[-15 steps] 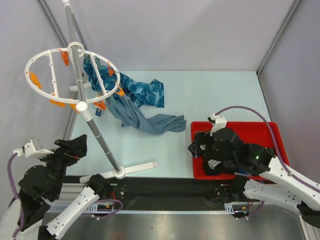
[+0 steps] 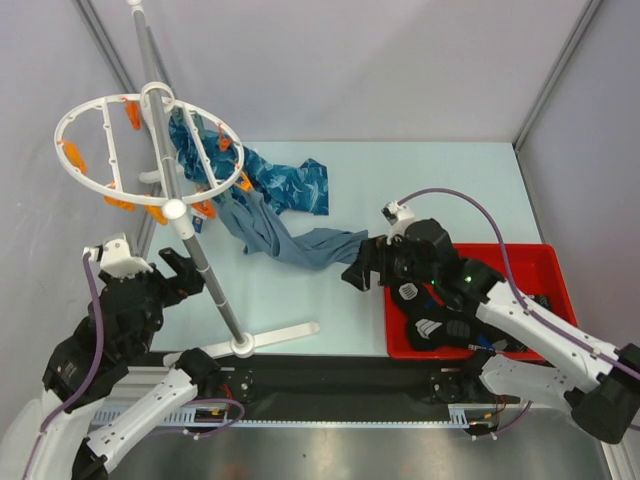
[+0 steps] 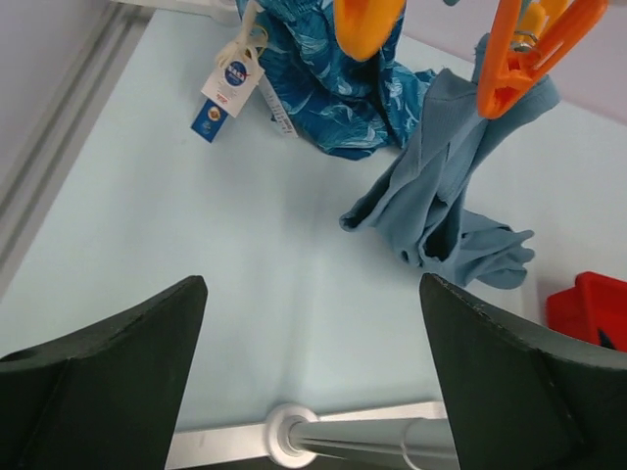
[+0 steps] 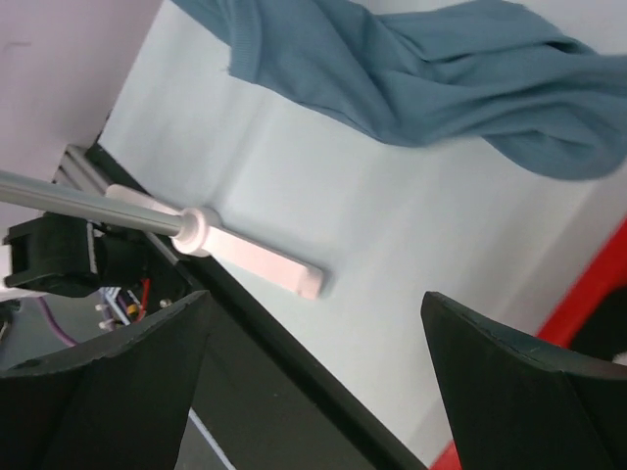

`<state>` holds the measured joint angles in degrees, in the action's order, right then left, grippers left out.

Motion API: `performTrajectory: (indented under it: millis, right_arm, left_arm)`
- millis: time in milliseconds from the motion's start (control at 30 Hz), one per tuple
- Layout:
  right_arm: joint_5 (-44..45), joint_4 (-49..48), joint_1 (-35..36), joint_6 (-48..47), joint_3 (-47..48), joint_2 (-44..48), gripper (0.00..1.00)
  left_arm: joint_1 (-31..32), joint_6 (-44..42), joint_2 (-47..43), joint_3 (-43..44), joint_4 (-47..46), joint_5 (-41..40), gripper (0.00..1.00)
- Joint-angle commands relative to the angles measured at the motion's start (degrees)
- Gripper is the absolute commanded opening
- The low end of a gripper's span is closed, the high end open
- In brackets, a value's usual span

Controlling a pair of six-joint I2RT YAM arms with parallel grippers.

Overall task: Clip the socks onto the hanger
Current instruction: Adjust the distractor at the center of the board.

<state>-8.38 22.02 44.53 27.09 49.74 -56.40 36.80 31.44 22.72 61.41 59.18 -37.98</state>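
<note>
The socks (image 2: pixel 430 328) lie in the red tray (image 2: pixel 545 262), black with white striped patches, partly under my right arm. The white ring hanger (image 2: pixel 62 128) with orange clips (image 2: pixel 118 204) stands on a grey pole (image 2: pixel 205 280). My left gripper (image 2: pixel 185 272) is open and empty beside the pole; in its wrist view (image 3: pixel 312 294) the pole's base (image 3: pixel 284 436) lies between its fingers. My right gripper (image 2: pixel 362 270) is open and empty over the table left of the tray. Its wrist view (image 4: pixel 315 299) shows bare table and the stand's foot (image 4: pixel 255 257).
A blue patterned cloth (image 2: pixel 290 185) and a plain grey-blue cloth (image 2: pixel 300 245) hang from the clips and trail onto the table. Paper tags (image 3: pixel 235 73) hang by the patterned cloth. The stand's white foot (image 2: pixel 280 337) lies near the front edge.
My right arm has swung left, from over the tray to over the table beside it. My left gripper has moved forward and right, closer to the pole. The hanger ring shifted slightly.
</note>
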Motion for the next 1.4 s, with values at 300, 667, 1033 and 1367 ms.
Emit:
performTrajectory:
  millis: [300, 667, 1033, 1367]
  right_arm:
    - [-10.42, -16.48, 0.11, -1.87, 7.40, -10.31, 0.93]
    - [-14.73, -20.35, 0.29, -2.57, 8.01, -14.69, 0.94]
    - [-19.39, -23.69, 0.29, -2.83, 11.96, -20.50, 0.94]
    - [-20.10, -24.39, 0.55, -4.24, 11.26, -23.75, 0.94]
  left_arm:
    - [0.38, 2.91, 0.05, 3.63, 5.15, -14.30, 0.84]
    - [0.21, 2.48, 5.14, -4.35, -2.91, -20.91, 0.77]
    - [-29.00, -4.98, 7.08, -15.78, -19.09, 8.24, 0.69]
    - [-41.71, 1.51, 9.45, -21.14, -23.49, 25.40, 0.72]
